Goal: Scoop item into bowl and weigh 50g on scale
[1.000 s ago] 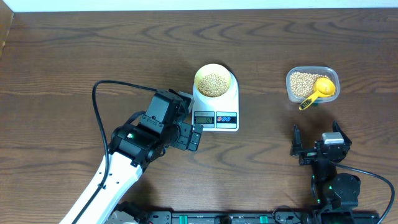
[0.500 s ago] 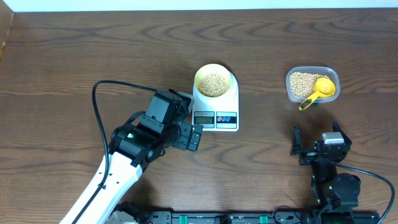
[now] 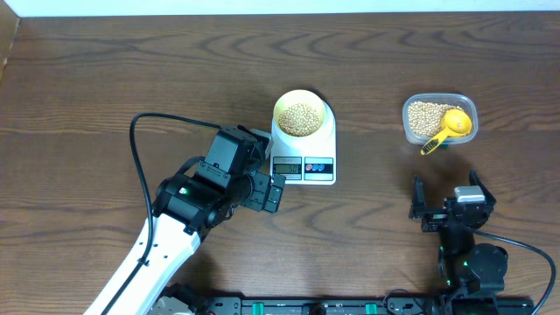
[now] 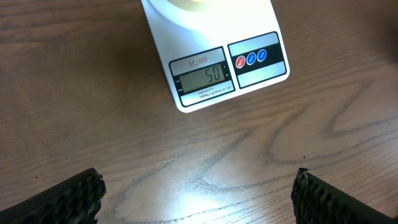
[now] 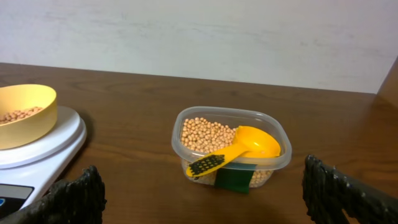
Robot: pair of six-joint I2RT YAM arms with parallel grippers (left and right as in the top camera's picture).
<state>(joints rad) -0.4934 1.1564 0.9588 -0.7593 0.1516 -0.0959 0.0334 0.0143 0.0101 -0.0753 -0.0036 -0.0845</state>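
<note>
The pale-yellow bowl holds beige beans and stands on the white scale. In the left wrist view the scale's display reads 50. My left gripper is open and empty, just left of the scale's front, its fingers wide apart over bare wood. My right gripper is open and empty near the front edge, short of the clear tub. The bowl also shows in the right wrist view.
The clear plastic tub at right holds more beans and a bright yellow scoop, its handle pointing front-left. A black cable loops from the left arm over the table.
</note>
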